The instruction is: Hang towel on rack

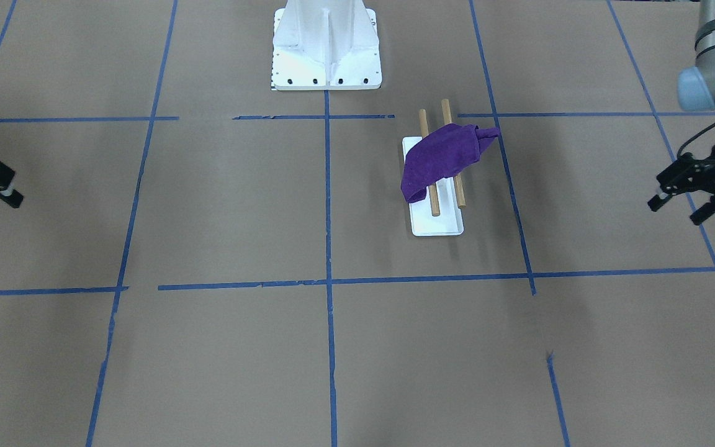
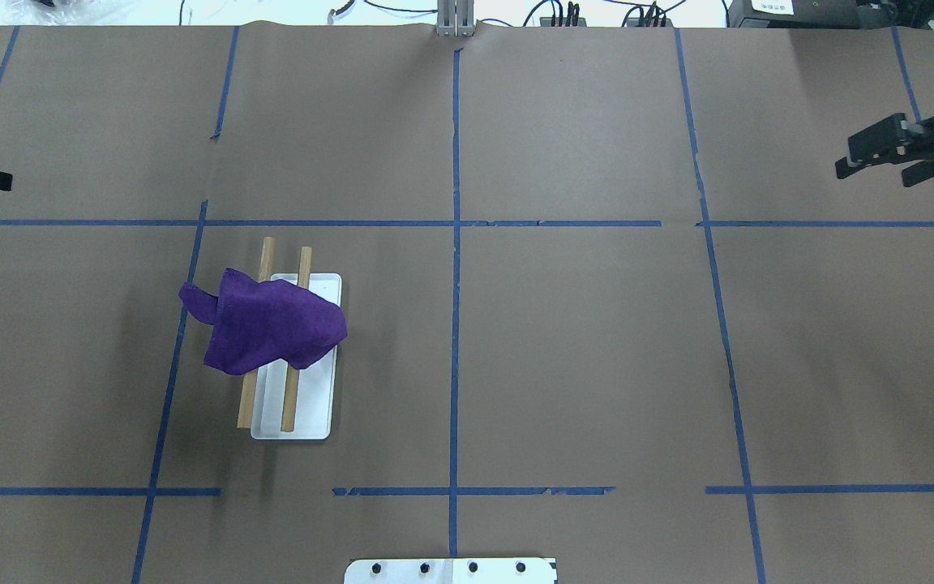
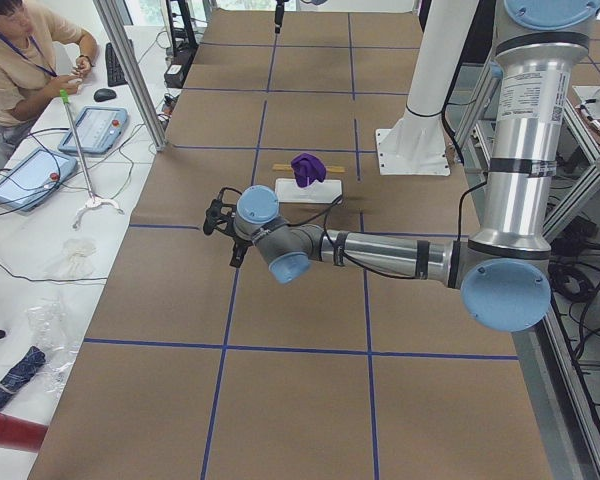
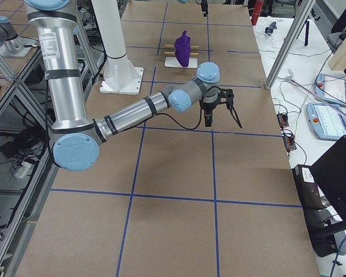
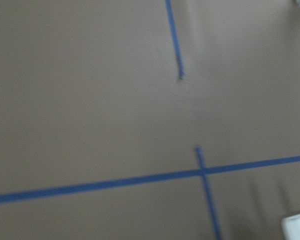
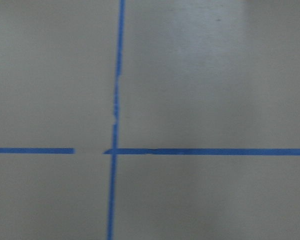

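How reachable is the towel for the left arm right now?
Probably reachable, yes: the left gripper hangs open on the towel's side, with only bare table between it and the rack.

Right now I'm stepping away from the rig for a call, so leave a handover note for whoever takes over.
Left gripper: open, empty, out to the side, well away from the rack.
Right gripper: open, empty, at the opposite side.
Towel: draped across both dowels, bunched, one corner sticking out.
Done: the hanging looks finished.
Left: probably nothing; maybe straighten the towel.
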{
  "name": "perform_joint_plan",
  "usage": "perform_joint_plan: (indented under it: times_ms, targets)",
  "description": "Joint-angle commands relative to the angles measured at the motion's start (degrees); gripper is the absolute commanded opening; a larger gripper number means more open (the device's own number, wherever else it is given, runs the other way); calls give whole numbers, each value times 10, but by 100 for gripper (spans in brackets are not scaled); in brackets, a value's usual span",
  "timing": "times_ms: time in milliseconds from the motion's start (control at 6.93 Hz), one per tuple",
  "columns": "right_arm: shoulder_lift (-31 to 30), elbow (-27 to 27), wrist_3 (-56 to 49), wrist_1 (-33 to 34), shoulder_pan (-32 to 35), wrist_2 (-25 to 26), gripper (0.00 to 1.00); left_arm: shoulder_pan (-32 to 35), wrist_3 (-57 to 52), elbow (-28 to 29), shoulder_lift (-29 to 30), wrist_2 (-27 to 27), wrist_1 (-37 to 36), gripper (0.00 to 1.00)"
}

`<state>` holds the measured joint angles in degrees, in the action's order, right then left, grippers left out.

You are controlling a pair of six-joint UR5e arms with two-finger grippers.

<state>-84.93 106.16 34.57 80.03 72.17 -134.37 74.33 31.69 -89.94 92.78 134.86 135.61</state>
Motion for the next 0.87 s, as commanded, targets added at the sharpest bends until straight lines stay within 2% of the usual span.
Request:
perform_joint_plan:
  times_ms: [0, 144, 288, 433, 721]
  targets:
    - [-25, -92, -239, 50, 96, -1, 100, 74, -250, 3, 1, 0, -162, 100]
    - [9, -154, -337, 75, 135, 2, 100, 79, -278, 1, 3, 1, -203, 100]
    - [36, -211, -389, 97, 160, -2, 100, 79, -278, 1, 0, 7, -222, 100]
    - [56, -239, -411, 121, 169, -3, 100, 79, -272, 0, 3, 8, -229, 100]
    - [93, -244, -422, 204, 168, -14, 100, 76, -235, -4, 13, 9, -228, 100]
